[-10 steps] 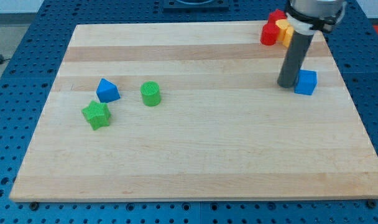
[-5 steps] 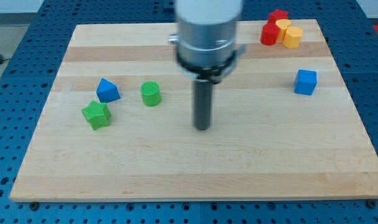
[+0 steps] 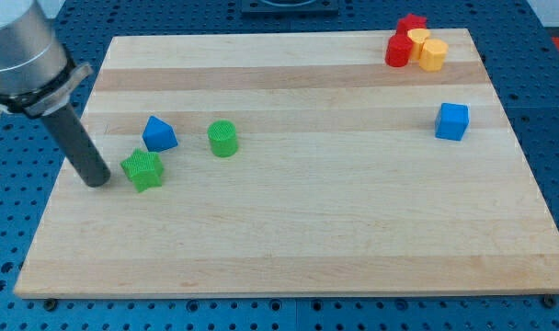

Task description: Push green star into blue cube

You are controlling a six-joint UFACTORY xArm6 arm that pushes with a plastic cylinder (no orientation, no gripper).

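The green star (image 3: 143, 170) lies at the view's left on the wooden board (image 3: 289, 230). My tip (image 3: 97, 180) rests on the board just left of the green star, close to it, perhaps touching. The blue cube (image 3: 452, 121) sits far off at the view's right.
A blue triangular block (image 3: 158, 134) lies just above the green star. A green cylinder (image 3: 222, 139) stands to its right. At the top right corner are a red star (image 3: 410, 23), a red cylinder (image 3: 398, 50) and a yellow block (image 3: 433, 53) clustered together.
My tip has swept from beside the blue cube, across the board's middle, to the left side of the green star. No block has moved.
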